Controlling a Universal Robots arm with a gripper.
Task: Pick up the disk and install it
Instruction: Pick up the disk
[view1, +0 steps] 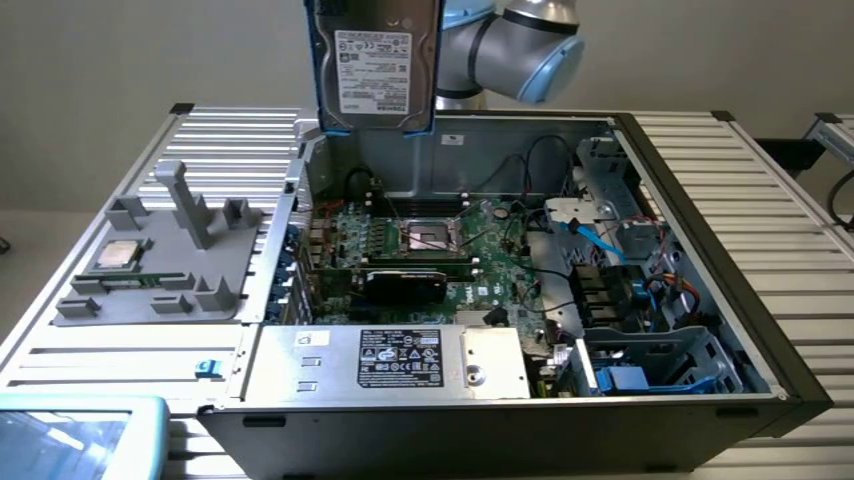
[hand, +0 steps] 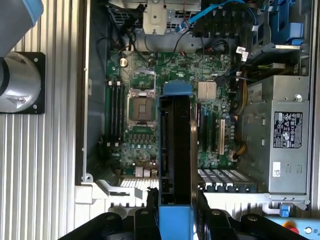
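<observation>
The disk (view1: 374, 65), a grey metal drive with a white label in a blue bracket, hangs upright high above the back left corner of the open computer case (view1: 694, 240). In the wrist view the disk (hand: 175, 145) shows edge-on over the motherboard (hand: 150, 75), its blue end tab pointing at the board. My gripper (hand: 176, 210) is shut on it, with one black finger (hand: 152, 200) pressing each flat side of the blue bracket end.
Inside the case lie the processor socket (view1: 430, 236), a black card (view1: 407, 285), the power supply (view1: 387, 362) and a drive cage (view1: 654, 365) with blue parts at the front corner on the exterior view's right. A grey fixture (view1: 160, 260) with a silver chip (view1: 118, 255) stands beside the case.
</observation>
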